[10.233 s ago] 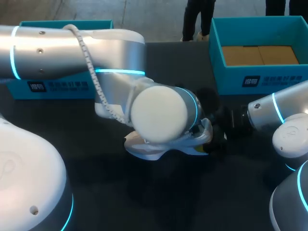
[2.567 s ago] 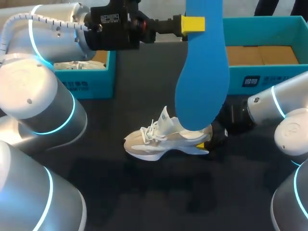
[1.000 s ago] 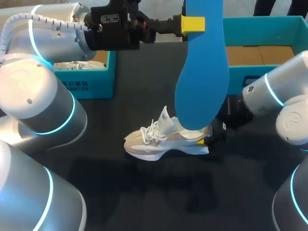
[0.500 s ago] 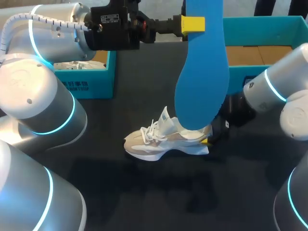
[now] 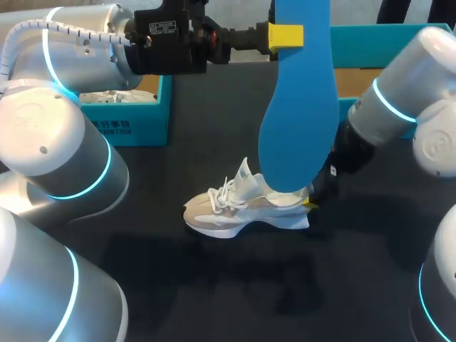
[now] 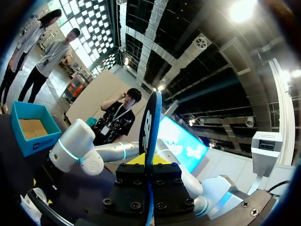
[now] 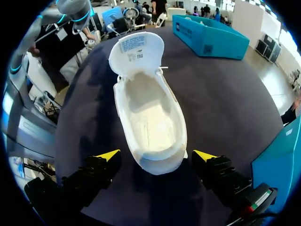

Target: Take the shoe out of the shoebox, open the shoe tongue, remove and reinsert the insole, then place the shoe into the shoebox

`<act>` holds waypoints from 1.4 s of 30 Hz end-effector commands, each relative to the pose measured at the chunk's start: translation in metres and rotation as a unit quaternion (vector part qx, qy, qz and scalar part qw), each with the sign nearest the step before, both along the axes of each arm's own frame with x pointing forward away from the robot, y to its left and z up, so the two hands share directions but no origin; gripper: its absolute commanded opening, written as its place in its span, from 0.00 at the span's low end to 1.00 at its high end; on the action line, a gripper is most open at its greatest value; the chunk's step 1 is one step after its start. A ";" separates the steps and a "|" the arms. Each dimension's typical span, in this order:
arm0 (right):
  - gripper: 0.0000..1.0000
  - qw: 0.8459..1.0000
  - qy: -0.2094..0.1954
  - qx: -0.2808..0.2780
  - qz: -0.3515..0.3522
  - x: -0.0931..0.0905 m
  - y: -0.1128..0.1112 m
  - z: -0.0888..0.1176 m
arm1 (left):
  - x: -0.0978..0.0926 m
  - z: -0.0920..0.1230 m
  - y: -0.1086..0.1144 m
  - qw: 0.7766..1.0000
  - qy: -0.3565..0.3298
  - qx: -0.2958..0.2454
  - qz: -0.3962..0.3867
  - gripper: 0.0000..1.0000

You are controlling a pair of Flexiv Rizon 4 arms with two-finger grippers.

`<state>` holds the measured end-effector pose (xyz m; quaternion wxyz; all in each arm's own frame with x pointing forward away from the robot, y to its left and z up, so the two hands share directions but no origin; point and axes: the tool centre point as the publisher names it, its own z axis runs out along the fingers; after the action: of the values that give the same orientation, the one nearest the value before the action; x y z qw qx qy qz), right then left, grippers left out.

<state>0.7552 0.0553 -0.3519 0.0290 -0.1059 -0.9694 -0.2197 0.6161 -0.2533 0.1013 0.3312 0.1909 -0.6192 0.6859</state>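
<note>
The shoe [image 5: 242, 211] is set on the dark counter [image 5: 214, 285] near the middle, out of either box, with its long axis laid left to right, toe to the left and heel to the right, the tongue [image 5: 244, 174] lifted and the opening turned upward. At the heel, just to the right, the right fingers [image 5: 311, 204] are found low over the counter; from the right wrist they are seen spread wide, one yellow tip on each side of the heel, and no firm pinch can be made out, while the shoe runs straight ahead of them, heel nearest and tongue farthest. The blue insole [image 5: 299, 107] is hung above the opening with its long axis upright, its lower end high above the collar and clear of it. Its side edge is pinched between the left fingers [image 5: 285, 34], closed tight on it edge-on. The removal is judged done and the reinsertion due: the insole lies directly above the shoe, so it would need to be lowered and tipped toward the toe by the left arm, the heel being steadied by the right. Farther off, one teal shoebox [image 5: 385, 117] is placed at the right and another [image 5: 132, 125] at the left
</note>
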 end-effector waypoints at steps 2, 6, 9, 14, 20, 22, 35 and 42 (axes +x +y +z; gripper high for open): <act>1.00 0.997 0.015 -0.073 -0.003 0.002 0.005 0.007 | -0.001 -0.001 -0.001 1.000 0.000 -0.002 0.001 0.00; 1.00 0.995 0.015 -0.095 -0.010 0.001 0.007 0.012 | -0.001 -0.001 -0.001 1.000 0.000 -0.002 0.001 0.00; 1.00 0.995 0.010 -0.101 -0.012 -0.001 0.008 0.017 | -0.001 -0.001 -0.001 1.000 0.000 -0.002 0.001 0.00; 1.00 0.993 0.001 -0.119 -0.012 -0.006 0.008 0.024 | -0.001 -0.001 -0.001 1.000 0.000 -0.002 0.001 0.00; 1.00 0.991 0.003 -0.134 -0.014 -0.010 0.010 0.031 | -0.001 -0.001 -0.001 1.000 0.000 -0.002 0.001 0.00; 1.00 0.990 0.002 -0.141 -0.016 -0.011 0.010 0.032 | -0.001 -0.001 -0.001 1.000 0.000 -0.002 0.001 0.00; 1.00 0.984 0.008 -0.178 -0.017 -0.017 0.019 0.044 | -0.001 -0.001 -0.001 1.000 0.000 -0.002 0.001 0.00; 1.00 0.983 0.000 -0.183 -0.011 -0.019 0.026 0.050 | -0.001 -0.001 -0.001 1.000 0.000 -0.002 0.001 0.00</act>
<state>0.7370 0.0773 -0.3030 0.0084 -0.1197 -0.9917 -0.0460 0.6161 -0.2533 0.1013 0.3312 0.1909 -0.6192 0.6859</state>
